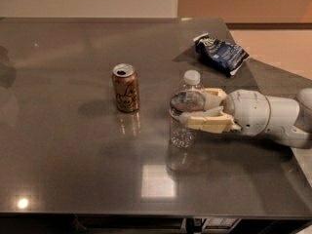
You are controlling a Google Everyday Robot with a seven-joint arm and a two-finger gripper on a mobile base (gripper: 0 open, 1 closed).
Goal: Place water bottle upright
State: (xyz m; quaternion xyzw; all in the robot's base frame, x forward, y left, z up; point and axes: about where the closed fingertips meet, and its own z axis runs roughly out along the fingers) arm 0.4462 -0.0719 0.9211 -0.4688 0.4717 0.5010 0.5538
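Camera view looks down at an angle over a dark grey, glossy desk [73,145], and the water bottle [187,101] stands upright on it, a little right of the middle, its base on the surface and its white screw cap [192,77] on top. It is a small clear ribbed bottle with a band of label around its upper body (the label's colours are hard to make out behind the glare). The hand [194,110] reaches in from the right at about label height, its two cream-coloured fingers opening around the bottle: the near finger [207,123] lies across the front right of the bottle's body, and the far finger [214,95] passes behind it, so the bottle sits between them and appears to touch both. Behind the fingers the rounded white wrist and forearm [265,113] run off toward the right edge, held low just above the desk. To the left of the bottle, apart from it, a bronze-gold soda can [126,87] stands upright with its opened top facing up; it is shorter than the bottle. Further back and to the right, near the desk's far right corner, a crumpled dark blue snack bag [221,54] lies flat, well apart from both the bottle and the can. The polished surface shows faint reflections under the bottle and the can, and a bright patch of light in front of the bottle.
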